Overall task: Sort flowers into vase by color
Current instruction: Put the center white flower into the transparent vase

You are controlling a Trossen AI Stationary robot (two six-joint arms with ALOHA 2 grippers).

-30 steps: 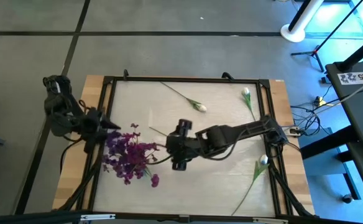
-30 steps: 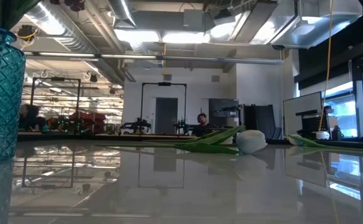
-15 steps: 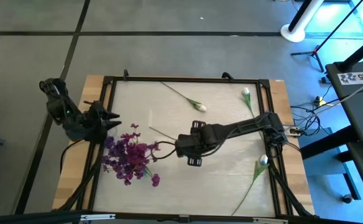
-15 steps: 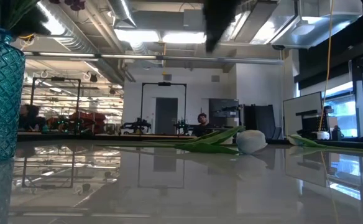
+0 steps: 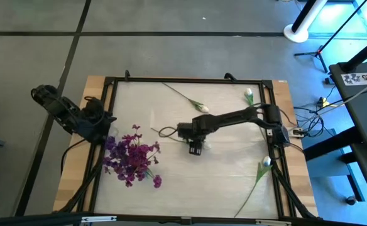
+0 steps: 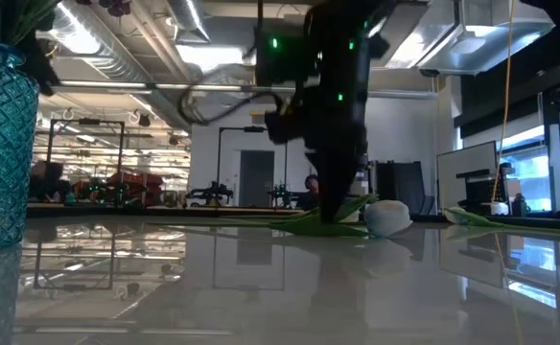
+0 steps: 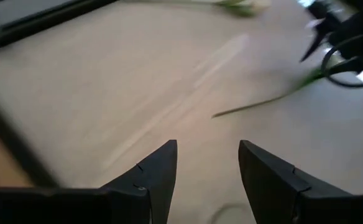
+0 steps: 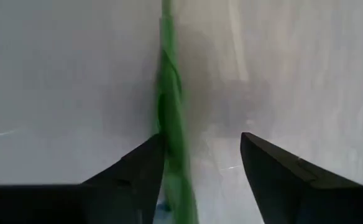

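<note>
The right gripper (image 8: 197, 168) is hanging with fingers apart over the table (image 5: 234, 182); a green stem (image 8: 169, 124) is lying against one finger's inner side. White flowers (image 5: 202, 108) are lying beyond. The left gripper (image 7: 207, 165), fingers apart and empty, is sitting beside the purple flowers (image 5: 131, 157) in the teal vase (image 6: 0, 144).

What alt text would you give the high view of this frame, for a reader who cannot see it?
Seen from above, the right gripper reaches to the middle of the table, open over a thin green stem. The purple flowers stand in a bunch at the left side, three white buds lie scattered, and the left gripper waits at the left edge.
</note>
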